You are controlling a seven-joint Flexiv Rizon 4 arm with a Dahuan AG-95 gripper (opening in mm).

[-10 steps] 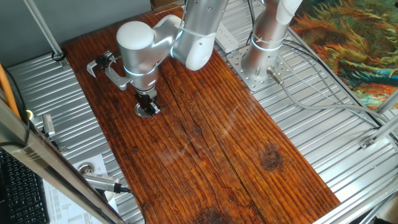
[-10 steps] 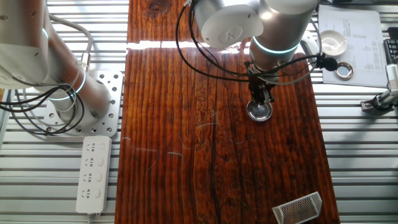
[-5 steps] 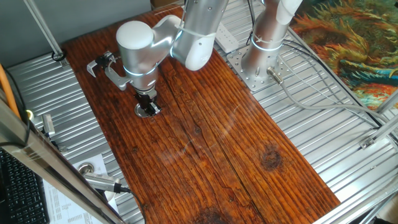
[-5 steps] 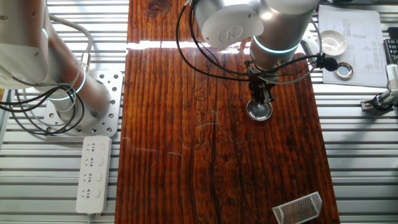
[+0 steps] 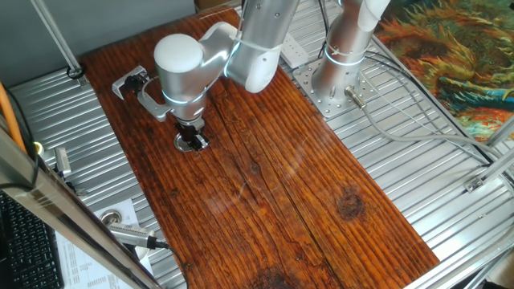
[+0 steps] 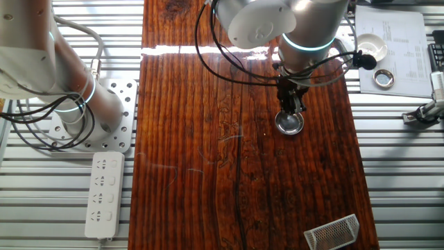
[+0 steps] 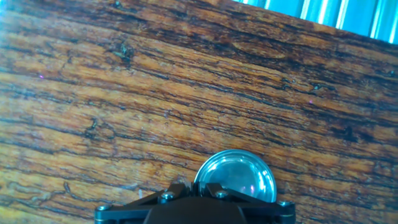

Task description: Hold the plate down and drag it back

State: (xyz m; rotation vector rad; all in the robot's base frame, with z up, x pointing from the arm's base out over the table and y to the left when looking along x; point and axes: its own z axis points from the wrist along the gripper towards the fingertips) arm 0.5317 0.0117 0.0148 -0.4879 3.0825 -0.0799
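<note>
Since the earlier frame the arm's wrist housing shifts slightly while the hand [image 5: 191, 138] stays planted tip-down on the plate [image 6: 289, 124], pinning it flat on the wooden counter [image 5: 273, 193] for dragging; the fingers are nearly closed.

On the long brown wooden board [image 6: 208, 139] lies one small round shiny metal plate [image 6: 289, 124], with one black two-finger gripper [image 6: 290, 117] set on it. Around the board there are one white power strip [image 6: 104, 194], one silver wire-mesh holder [image 6: 331, 232], one small white round dish [image 6: 368, 47] and one metal ring [image 6: 383, 79]. One silver robot arm shows, reaching over the board [image 5: 189, 68] from a bolted base plate [image 6: 62, 76].
</note>
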